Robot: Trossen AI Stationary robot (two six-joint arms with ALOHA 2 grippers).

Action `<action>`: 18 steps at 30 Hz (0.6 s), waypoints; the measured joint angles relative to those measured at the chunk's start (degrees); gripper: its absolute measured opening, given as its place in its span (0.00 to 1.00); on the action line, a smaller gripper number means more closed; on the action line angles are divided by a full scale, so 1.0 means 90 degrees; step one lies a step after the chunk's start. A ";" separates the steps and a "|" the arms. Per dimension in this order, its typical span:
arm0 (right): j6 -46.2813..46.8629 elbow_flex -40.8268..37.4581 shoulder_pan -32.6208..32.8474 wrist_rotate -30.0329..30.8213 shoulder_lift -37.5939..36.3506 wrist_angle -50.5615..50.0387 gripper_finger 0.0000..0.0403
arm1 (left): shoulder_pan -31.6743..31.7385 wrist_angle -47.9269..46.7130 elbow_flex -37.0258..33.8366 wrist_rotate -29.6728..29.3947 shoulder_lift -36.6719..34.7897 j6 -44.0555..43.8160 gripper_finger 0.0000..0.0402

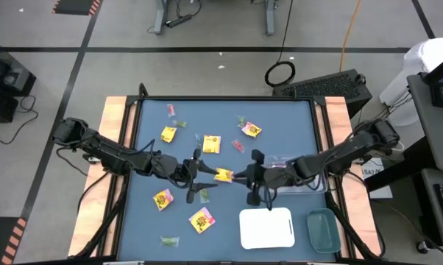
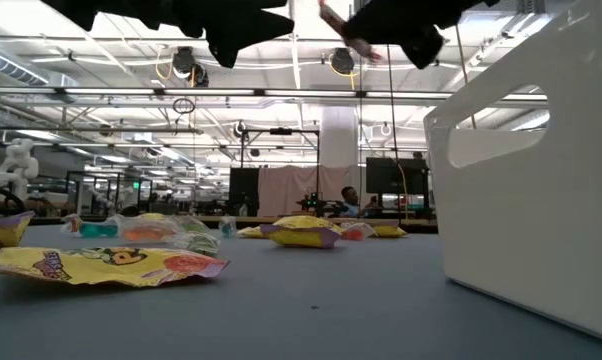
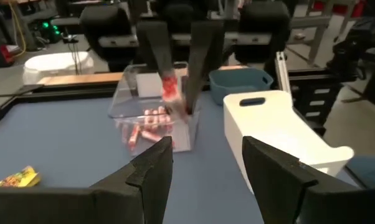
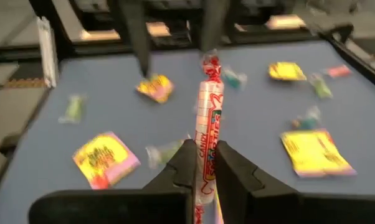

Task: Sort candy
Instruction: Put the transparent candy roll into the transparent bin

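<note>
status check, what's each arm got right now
Right gripper jaws shut on a candy stick. Left gripper open, empty, mid-table. Right arm partly blocking the clear tray.

Bright overhead lighting, blurred wrist views

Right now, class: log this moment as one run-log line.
right gripper: shut on pink candy stick | left gripper: open, empty | clear tray: holds pink sticks

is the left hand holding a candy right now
No, the left hand is open with nothing between its fingers, while the right hand is shut on a pink-red candy stick.
</note>
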 joint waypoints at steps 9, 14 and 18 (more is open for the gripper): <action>-0.0599 0.0000 0.0015 0.0390 0.0777 0.1374 0.07 | -0.0040 0.0467 0.0002 0.0061 0.0292 0.0096 0.57; -0.0604 -0.0001 0.0015 0.0674 0.0922 0.1664 0.07 | -0.0044 0.1203 0.0000 0.0020 0.0525 0.0120 0.65; -0.0699 -0.0002 0.0031 0.0678 0.0958 0.1867 0.07 | -0.0045 0.1252 0.0000 0.0011 0.0532 -0.0040 0.64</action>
